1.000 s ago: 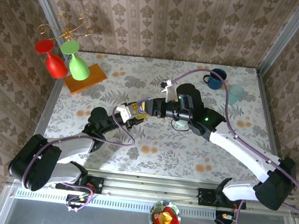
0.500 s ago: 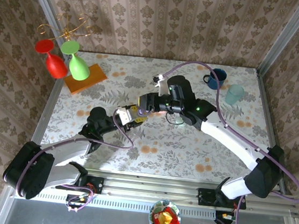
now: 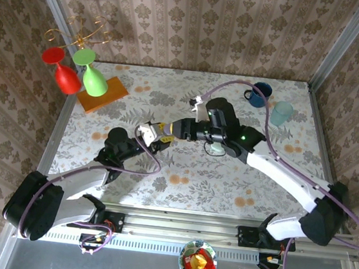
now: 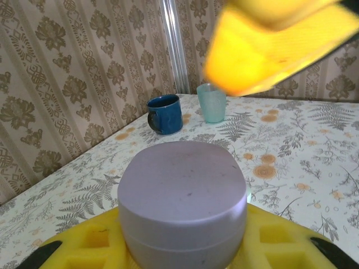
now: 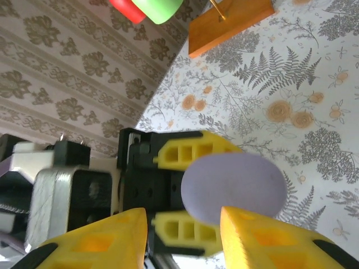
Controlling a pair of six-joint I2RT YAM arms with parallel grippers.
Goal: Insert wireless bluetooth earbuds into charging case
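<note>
Lilac charging case (image 4: 182, 199), lid closed, sits clamped between the left claw's (image 3: 153, 135) yellow fingers, held up off the floral counter (image 3: 181, 174). The right claw (image 5: 184, 238) hangs right at it, jaws partly open and gripping nothing, one yellow finger just above the lid.

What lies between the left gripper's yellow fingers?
A closed lilac charging case, clamped by the left gripper; the right wrist view shows it plainly.
</note>
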